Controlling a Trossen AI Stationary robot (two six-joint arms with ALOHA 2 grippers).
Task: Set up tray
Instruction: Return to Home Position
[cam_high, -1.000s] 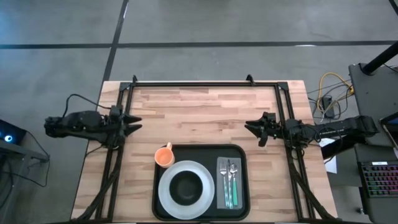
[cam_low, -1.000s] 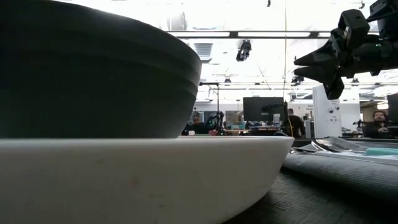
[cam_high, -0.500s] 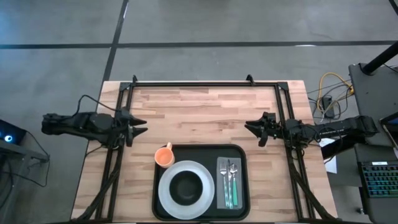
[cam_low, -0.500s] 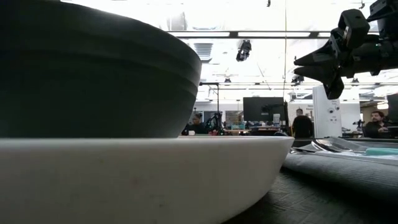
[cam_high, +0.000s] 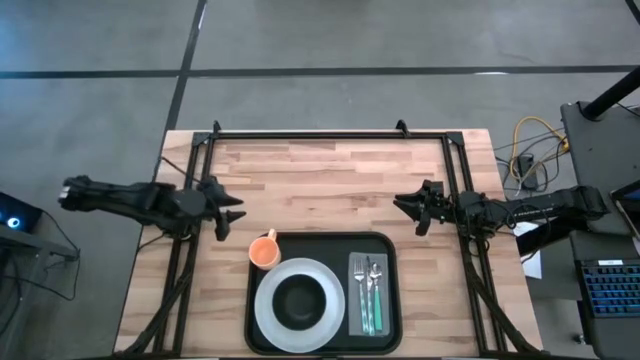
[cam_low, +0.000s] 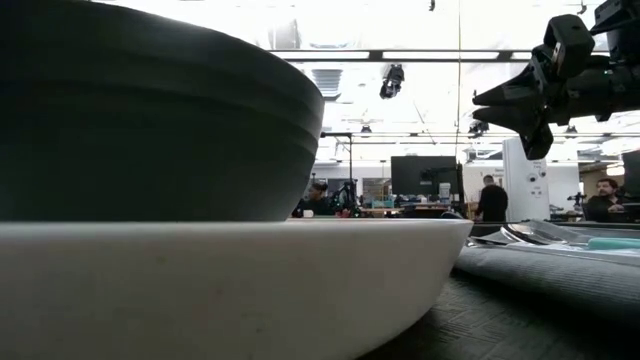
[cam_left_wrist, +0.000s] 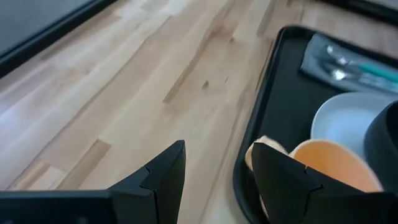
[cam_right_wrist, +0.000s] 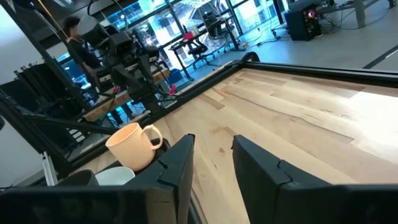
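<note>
Wooden table (cam_high: 330, 180) bears the tray (cam_high: 320, 245) at its near edge, holding plate (cam_high: 265, 315), bowl (cam_high: 300, 299), cup (cam_high: 263, 251) and napkin (cam_high: 353, 300) with cutlery, while left gripper (cam_high: 238, 210) and right gripper (cam_high: 404, 211) hover beyond its far corners, fingers spread, empty.

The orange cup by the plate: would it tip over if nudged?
Probably not easily: the orange cup stands upright and looks wide-mouthed. It seems small, likely light, so a push would probably slide it. At the tray corner, it might catch on the raised rim.

Grey floor (cam_high: 400, 40) surrounds the wooden table (cam_high: 330, 180); beyond, bright ceiling lights (cam_low: 400, 20) and seemingly office desks (cam_low: 400, 211).
</note>
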